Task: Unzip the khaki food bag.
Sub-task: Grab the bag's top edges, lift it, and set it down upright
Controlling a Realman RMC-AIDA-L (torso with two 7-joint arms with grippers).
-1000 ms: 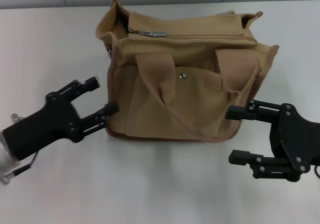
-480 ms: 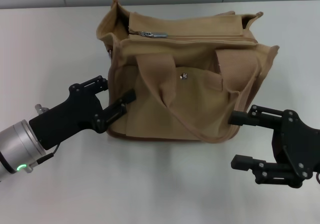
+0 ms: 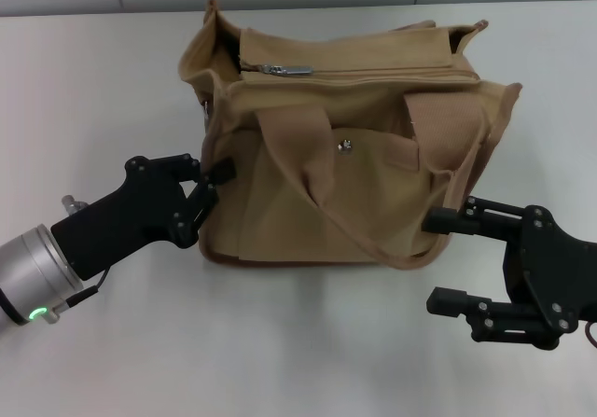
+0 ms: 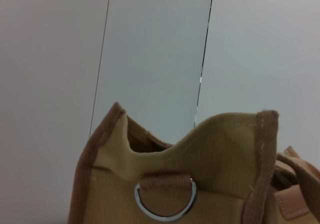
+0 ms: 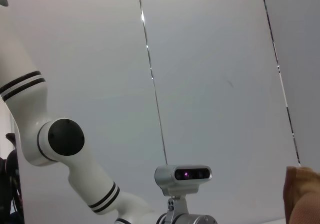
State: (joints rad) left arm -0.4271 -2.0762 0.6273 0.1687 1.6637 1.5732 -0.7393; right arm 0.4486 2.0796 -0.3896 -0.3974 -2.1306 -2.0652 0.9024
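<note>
one khaki food bag (image 3: 345, 146); two grippers: left gripper (image 3: 207, 186), right gripper (image 3: 437, 258)

The left pincer (image 3: 213, 186) hides the khaki food bag's (image 3: 345, 146) left lower side; both arms run off the head view's bottom corners.

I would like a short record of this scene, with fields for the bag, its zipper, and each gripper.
bag: khaki bag, upright on the table
zipper: closed, pull at the robot's left end of the top
left gripper: left gripper shut on the bag's left lower edge
right gripper: right gripper open, at the bag's right lower corner, upper finger at the fabric
</note>
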